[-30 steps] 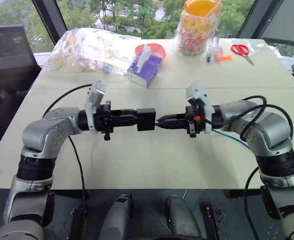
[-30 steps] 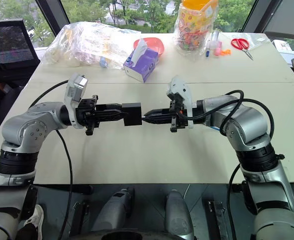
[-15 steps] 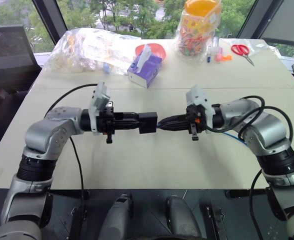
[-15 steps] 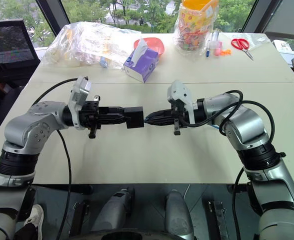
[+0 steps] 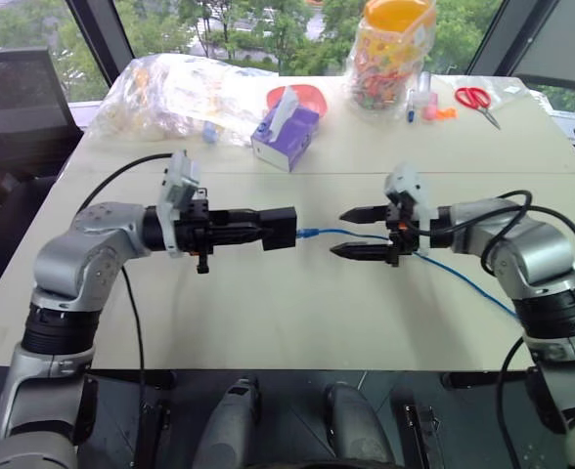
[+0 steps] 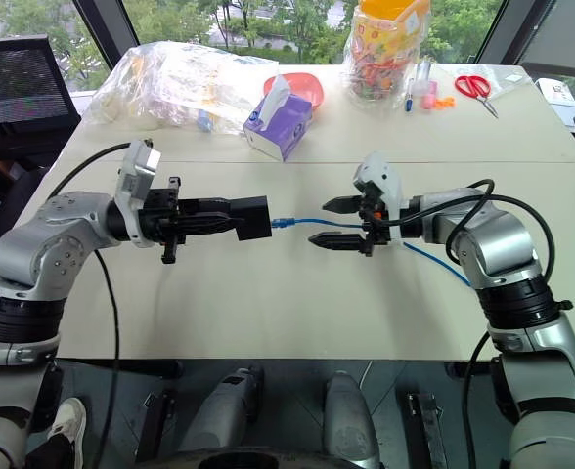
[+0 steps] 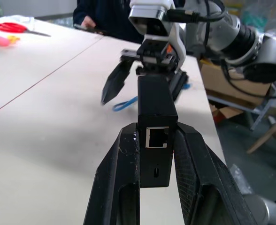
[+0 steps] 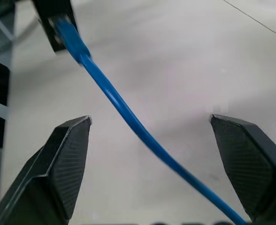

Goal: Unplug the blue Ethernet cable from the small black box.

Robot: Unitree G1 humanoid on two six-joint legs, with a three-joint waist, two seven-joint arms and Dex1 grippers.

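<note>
Small matte black plastic box (image 5: 280,228) with thin light-blue Ethernet cable (image 5: 338,234), above a beige table (image 5: 268,313).
Left gripper (image 7: 157,154): fingers pressed on the box's sides, held level. Right gripper (image 5: 354,234): fingers spread wide, straddling the cable untouched. Cable's plug end at the box's far face; whether seated, unclear. Cord trails right across the table.
</note>
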